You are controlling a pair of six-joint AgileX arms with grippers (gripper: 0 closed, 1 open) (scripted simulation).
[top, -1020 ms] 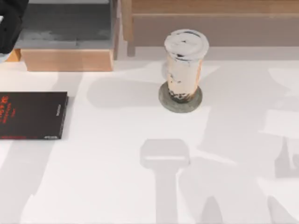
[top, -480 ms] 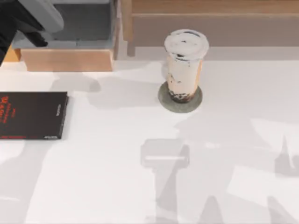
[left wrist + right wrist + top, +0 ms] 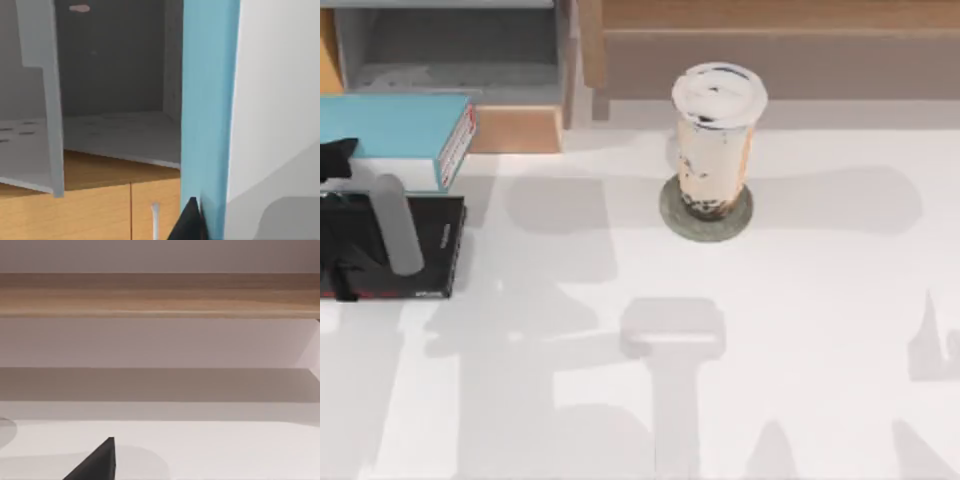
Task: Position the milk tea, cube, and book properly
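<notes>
The milk tea (image 3: pixel 717 135) stands upright on a flat grey coaster (image 3: pixel 667 212) at the back centre of the table. The teal-blue book (image 3: pixel 388 126) hangs at the far left, in front of the grey cabinet, its white page edges and reddish marks facing right. My left gripper (image 3: pixel 334 160) is shut on it at its left end. In the left wrist view the book's blue cover (image 3: pixel 207 110) runs straight up from a black fingertip (image 3: pixel 191 222). A single black fingertip (image 3: pixel 100 462) of the right gripper shows in the right wrist view. The cube is out of view.
A thinner black book (image 3: pixel 432 250) with red lettering lies flat at the left edge, partly under my left arm. An open grey cabinet (image 3: pixel 470 50) on a wooden base stands at the back left. A long wooden shelf (image 3: pixel 770 40) spans the back.
My left arm has come down from the back-left corner toward the front and now hangs over the black book. The teal book has come into view with it. The milk tea has not moved.
</notes>
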